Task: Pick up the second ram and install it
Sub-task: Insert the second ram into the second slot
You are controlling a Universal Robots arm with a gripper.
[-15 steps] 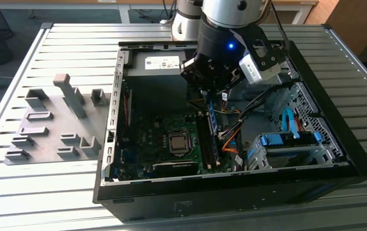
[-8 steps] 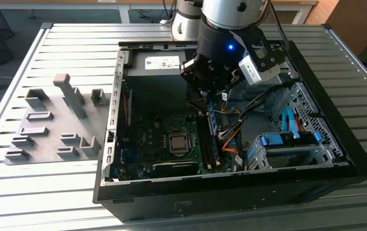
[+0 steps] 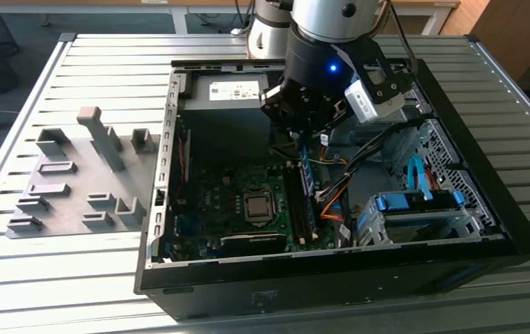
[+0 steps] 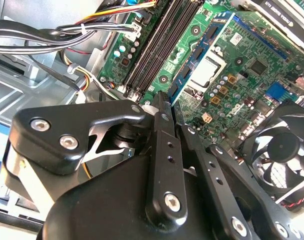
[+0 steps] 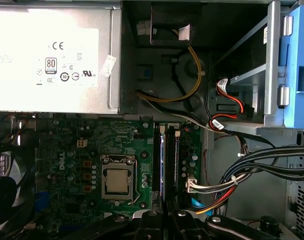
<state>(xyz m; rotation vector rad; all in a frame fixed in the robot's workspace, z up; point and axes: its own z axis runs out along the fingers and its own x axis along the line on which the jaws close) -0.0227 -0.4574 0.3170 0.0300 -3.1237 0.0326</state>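
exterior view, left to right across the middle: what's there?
Grey holder blocks → case wall → processor → memory slots → orange cables → blue drive bay → case's far wall. The gripper hangs above the slots, inside the case.

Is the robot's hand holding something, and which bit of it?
Yes, a memory stick, by one end. The hand hangs low over the memory slots inside the computer case, and the stick shows in its grip.

cables [image 3: 339, 182] beside slots [image 3: 300, 202], fan [image 4: 280, 151] near
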